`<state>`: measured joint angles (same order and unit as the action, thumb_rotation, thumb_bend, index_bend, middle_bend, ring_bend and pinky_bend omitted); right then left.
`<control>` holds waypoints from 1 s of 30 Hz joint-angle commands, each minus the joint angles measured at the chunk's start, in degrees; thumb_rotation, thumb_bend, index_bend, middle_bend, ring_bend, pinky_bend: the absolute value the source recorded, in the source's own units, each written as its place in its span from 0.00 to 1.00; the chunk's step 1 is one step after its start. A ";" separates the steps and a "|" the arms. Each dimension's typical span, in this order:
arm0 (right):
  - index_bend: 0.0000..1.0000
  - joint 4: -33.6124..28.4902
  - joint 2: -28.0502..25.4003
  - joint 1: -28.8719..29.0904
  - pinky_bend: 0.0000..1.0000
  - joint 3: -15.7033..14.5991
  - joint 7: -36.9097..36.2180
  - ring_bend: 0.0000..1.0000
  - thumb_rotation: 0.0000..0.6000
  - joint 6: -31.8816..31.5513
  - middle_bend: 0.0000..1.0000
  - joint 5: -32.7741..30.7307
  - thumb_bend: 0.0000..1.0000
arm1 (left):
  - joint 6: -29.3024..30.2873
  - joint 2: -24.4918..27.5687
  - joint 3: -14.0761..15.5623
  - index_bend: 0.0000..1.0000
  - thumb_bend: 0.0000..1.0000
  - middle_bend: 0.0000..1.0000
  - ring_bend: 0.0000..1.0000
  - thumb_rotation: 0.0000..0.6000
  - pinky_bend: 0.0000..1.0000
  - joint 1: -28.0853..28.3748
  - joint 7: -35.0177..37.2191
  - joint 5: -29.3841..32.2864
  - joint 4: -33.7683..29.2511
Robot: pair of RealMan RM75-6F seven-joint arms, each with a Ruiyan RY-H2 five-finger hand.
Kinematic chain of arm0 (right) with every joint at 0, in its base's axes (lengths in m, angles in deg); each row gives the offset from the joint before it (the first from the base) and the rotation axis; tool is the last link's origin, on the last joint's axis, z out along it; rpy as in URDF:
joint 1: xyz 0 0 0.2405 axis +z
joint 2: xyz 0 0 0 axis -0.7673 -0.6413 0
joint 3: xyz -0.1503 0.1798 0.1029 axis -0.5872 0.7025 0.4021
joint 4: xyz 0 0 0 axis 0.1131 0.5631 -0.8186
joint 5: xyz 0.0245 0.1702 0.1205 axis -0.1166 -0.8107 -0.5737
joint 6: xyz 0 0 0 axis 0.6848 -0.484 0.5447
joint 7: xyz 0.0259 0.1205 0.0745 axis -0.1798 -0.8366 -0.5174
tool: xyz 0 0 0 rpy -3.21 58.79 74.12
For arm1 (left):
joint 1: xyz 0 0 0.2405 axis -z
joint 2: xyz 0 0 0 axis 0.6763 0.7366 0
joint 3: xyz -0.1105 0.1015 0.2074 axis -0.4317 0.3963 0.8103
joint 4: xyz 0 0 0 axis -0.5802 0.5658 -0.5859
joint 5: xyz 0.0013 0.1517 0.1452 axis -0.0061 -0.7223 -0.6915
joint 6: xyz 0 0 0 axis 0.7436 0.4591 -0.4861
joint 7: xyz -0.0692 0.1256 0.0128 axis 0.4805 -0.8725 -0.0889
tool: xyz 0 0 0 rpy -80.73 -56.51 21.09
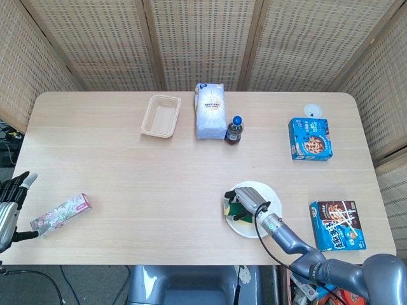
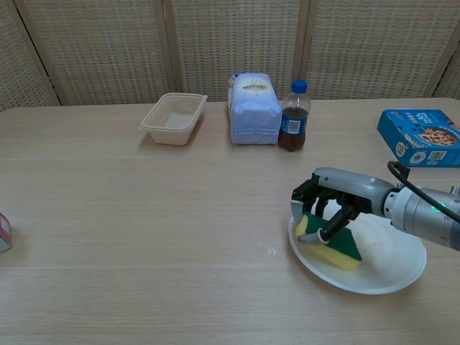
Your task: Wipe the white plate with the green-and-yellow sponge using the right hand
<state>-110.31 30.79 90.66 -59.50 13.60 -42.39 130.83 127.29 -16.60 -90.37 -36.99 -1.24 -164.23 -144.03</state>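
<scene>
White plate [image 2: 381, 269] on the near right part of the table [image 2: 144, 215], rim tilted slightly toward the camera in the chest view. Seen from the head view [image 1: 266, 192], set between the dark bottle and the front table edge, well apart from both. Green-and-yellow sponge [image 2: 336, 246] lying inside the plate at its left half, green face up, yellow layer beneath and touching the plate surface; in the head view much of the sponge [image 1: 233, 210] visible on the plate's left half. Right hand [image 2: 332, 203] over the sponge, fingers curled down around it, fingertips [image 2: 310, 236] pressing on its left end; same hand [image 1: 250, 203] in the head view covering the plate's middle. Left hand [image 1: 9, 202] at the far left table edge, holding nothing, fingers apart and extended.

Elsewhere on the table: beige tray [image 2: 173, 117] at the back left, white bag [image 2: 254, 108] upright just beside the dark bottle [image 2: 293, 116] with a blue cap, bag to the left of the bottle. Blue cookie box [image 2: 424, 136] at the right edge of the chest view, well apart from the plate. In the head view, 1 more box [image 1: 337, 225] with a brown front lying flat, right of the plate, near the front right corner. Floral packet [image 1: 62, 214] near the left hand, not touching it. Woven screens [image 2: 237, 36] behind the table.
</scene>
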 commanded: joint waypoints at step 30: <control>0.59 3.22 2.08 -0.56 0.37 1.14 3.65 0.39 1.00 1.66 0.56 -3.31 0.30 | -0.06 0.07 0.18 0.00 0.00 0.00 0.00 1.00 0.00 0.03 0.27 -0.24 0.05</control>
<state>-107.15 32.85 90.14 -58.35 17.31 -40.77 127.52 127.23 -16.53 -90.19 -36.95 -0.98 -164.47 -143.98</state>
